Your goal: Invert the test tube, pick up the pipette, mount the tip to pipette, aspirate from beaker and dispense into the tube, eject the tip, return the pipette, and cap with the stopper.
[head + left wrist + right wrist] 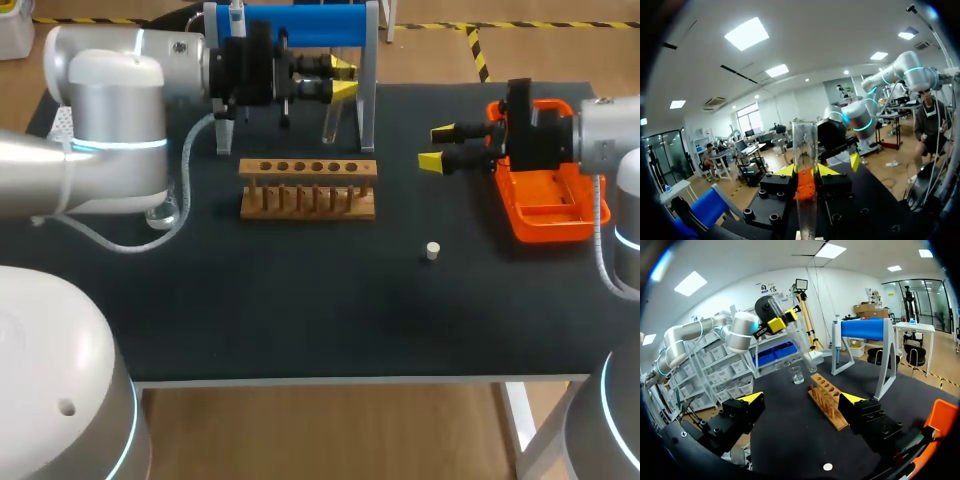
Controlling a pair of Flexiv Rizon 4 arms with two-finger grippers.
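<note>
Glass test tube (805, 145) sits clamped between the left gripper's (343, 79) fingers, just ahead of the blue stand (300, 22). The right gripper (437, 146) hangs spread apart, holding nothing. The white stopper (433, 251) lies on the table near it.

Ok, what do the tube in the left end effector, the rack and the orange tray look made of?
The test tube: clear and glossy, glass or clear plastic, I can't tell which; the room shows through it. The rack: unpainted wood, matt, light brown with visible pegs. The tray: moulded plastic by its look, bright orange with a slight sheen and rounded rim.
</note>
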